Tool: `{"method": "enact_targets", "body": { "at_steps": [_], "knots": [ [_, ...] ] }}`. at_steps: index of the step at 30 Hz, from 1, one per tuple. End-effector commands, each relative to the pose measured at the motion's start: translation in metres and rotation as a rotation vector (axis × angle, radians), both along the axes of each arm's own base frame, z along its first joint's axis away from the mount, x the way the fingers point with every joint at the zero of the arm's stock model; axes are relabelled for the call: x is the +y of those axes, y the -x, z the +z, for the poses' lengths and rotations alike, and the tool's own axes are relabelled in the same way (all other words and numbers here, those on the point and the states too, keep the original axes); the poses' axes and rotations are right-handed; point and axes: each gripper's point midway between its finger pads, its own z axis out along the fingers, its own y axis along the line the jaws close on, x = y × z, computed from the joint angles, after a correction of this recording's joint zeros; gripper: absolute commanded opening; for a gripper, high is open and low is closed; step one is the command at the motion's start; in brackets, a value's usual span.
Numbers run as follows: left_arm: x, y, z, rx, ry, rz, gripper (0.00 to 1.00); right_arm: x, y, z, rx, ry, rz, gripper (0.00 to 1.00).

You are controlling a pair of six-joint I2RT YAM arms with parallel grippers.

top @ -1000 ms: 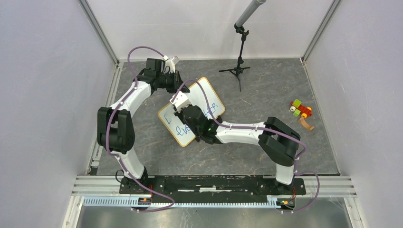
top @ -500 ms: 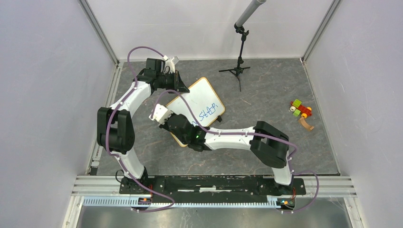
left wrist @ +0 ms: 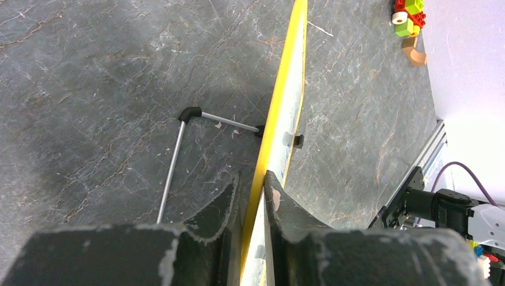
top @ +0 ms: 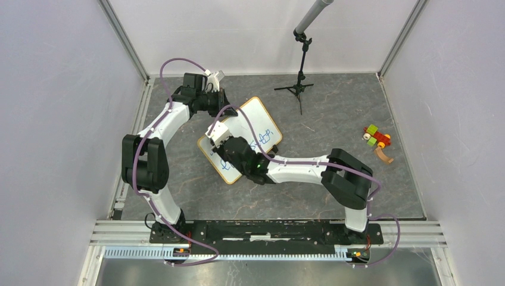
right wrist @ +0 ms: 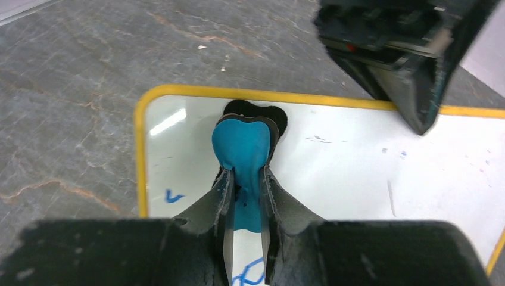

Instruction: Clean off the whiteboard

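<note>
- Pinning whiteboard (left wrist: 286, 101) edge firmly with clenched left tool (left wrist: 251, 179).
- Pressing blue eraser (right wrist: 243, 140), gripped in right tool (right wrist: 245, 176), flat; sweeping toward blue marks (right wrist: 174, 196) at 8 o'clock.

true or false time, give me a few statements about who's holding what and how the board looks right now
1. The left fingers clamp the edge of the whiteboard. True.
2. The right fingers hold a red eraser. False: the eraser is blue.
3. The whiteboard is wiped fully clean. False: blue writing shows on it.
4. Coloured blocks lie on the table, apart from the whiteboard, toward the right side. True.
</note>
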Motion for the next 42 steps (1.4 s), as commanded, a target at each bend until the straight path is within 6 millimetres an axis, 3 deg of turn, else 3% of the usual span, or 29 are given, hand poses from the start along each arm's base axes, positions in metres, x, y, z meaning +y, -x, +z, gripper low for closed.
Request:
{"method": "enact_targets", "body": {
  "at_steps": [1, 4, 10, 13, 19, 26, 29, 32, 38, 40, 42],
  "knots": [
    [-0.004, 0.016, 0.012, 0.030, 0.007, -0.012, 0.02, -0.046, -0.031, -0.022, 0.075, 0.042, -0.173, 0.22],
    [-0.004, 0.017, 0.012, 0.029, 0.005, -0.010, 0.02, -0.031, -0.020, -0.018, 0.053, 0.056, -0.122, 0.22],
    [-0.004, 0.016, 0.011, 0.029, 0.003, -0.009, 0.02, 0.025, 0.032, -0.016, -0.028, 0.122, 0.110, 0.22],
    [-0.004, 0.016, 0.012, 0.030, 0.004, -0.011, 0.02, 0.032, 0.038, -0.010, -0.028, 0.098, 0.124, 0.22],
    [-0.004, 0.016, 0.012, 0.028, 0.004, -0.009, 0.02, 0.014, 0.030, -0.009, -0.015, 0.064, 0.074, 0.22],
    [-0.004, 0.017, 0.014, 0.028, 0.007, -0.010, 0.02, -0.054, -0.013, -0.028, 0.085, 0.014, -0.160, 0.22],
    [-0.004, 0.017, 0.014, 0.027, 0.007, -0.010, 0.02, -0.064, -0.019, -0.029, 0.075, 0.044, -0.193, 0.22],
    [-0.004, 0.017, 0.014, 0.027, 0.008, -0.009, 0.02, -0.045, -0.005, -0.024, 0.044, 0.052, -0.121, 0.22],
    [-0.004, 0.016, 0.013, 0.031, 0.007, -0.009, 0.02, 0.021, 0.045, -0.017, -0.021, 0.089, 0.109, 0.22],
    [-0.005, 0.017, 0.012, 0.033, 0.008, -0.009, 0.02, 0.032, 0.052, -0.019, -0.001, 0.069, 0.146, 0.22],
    [-0.005, 0.017, 0.012, 0.034, 0.008, -0.010, 0.02, 0.031, 0.049, -0.018, 0.009, 0.045, 0.116, 0.23]
  ]
}}
